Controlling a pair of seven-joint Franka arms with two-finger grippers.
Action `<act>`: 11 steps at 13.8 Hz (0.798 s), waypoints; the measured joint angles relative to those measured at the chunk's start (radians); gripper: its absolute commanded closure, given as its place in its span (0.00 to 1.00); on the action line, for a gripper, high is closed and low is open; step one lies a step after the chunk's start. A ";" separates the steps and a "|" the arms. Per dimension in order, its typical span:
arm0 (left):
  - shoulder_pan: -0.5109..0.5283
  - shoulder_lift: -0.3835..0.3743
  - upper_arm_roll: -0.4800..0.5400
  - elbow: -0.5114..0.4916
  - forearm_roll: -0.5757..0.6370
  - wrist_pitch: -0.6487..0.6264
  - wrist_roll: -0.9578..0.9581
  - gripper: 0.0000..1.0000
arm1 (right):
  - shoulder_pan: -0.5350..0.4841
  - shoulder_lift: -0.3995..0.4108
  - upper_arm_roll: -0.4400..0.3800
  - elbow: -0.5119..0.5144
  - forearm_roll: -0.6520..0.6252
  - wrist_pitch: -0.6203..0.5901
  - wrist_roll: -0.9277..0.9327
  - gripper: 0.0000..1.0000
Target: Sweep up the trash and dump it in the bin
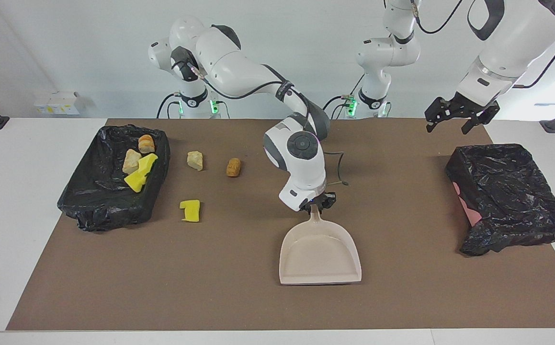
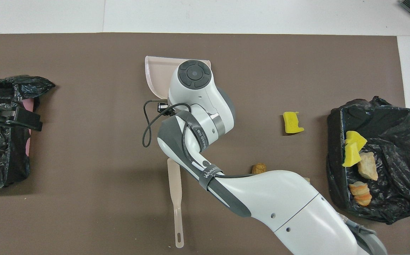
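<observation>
The right gripper [image 1: 319, 203] is shut tight on the handle of the beige dustpan [image 1: 319, 256]. The dustpan sits on the brown mat [image 1: 402, 297] in the middle of the table, with its wide mouth pointing away from the robots. From above, the right arm hides most of the pan.

The left gripper [image 1: 459, 115] hangs in the air with its fingers spread wide and nothing in them. It waits over the mat by a black bin [image 1: 507, 196] at the left arm's end of the table.

Three bits of trash lie on the mat, toward the right arm's end. A yellow sponge piece [image 1: 190, 211] is farther from the robots than a tan lump [image 1: 195, 160] and an orange-brown lump [image 1: 233, 167].

A second black bin [image 1: 100, 201] at the right arm's end has more yellow and bread-like bits inside.

A beige brush stick [image 2: 175, 198] lies flat on the mat, nearer to the robots than the dustpan.
</observation>
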 measured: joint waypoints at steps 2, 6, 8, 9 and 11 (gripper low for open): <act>0.000 -0.001 -0.001 0.000 -0.003 0.001 0.000 0.00 | 0.001 -0.002 0.000 0.000 0.000 0.001 0.000 0.40; -0.002 -0.002 -0.009 -0.001 -0.021 0.049 0.000 0.00 | -0.006 -0.033 -0.002 -0.025 0.000 0.001 0.000 0.01; -0.003 0.004 -0.015 -0.010 -0.023 0.087 0.000 0.00 | -0.019 -0.082 -0.004 -0.059 -0.003 -0.009 0.000 0.00; -0.009 0.012 -0.017 -0.024 -0.024 0.123 0.000 0.00 | -0.023 -0.122 -0.004 -0.088 -0.004 -0.018 0.000 0.00; -0.035 0.045 -0.019 -0.061 -0.024 0.210 -0.001 0.00 | -0.023 -0.217 -0.003 -0.166 -0.003 -0.047 0.000 0.00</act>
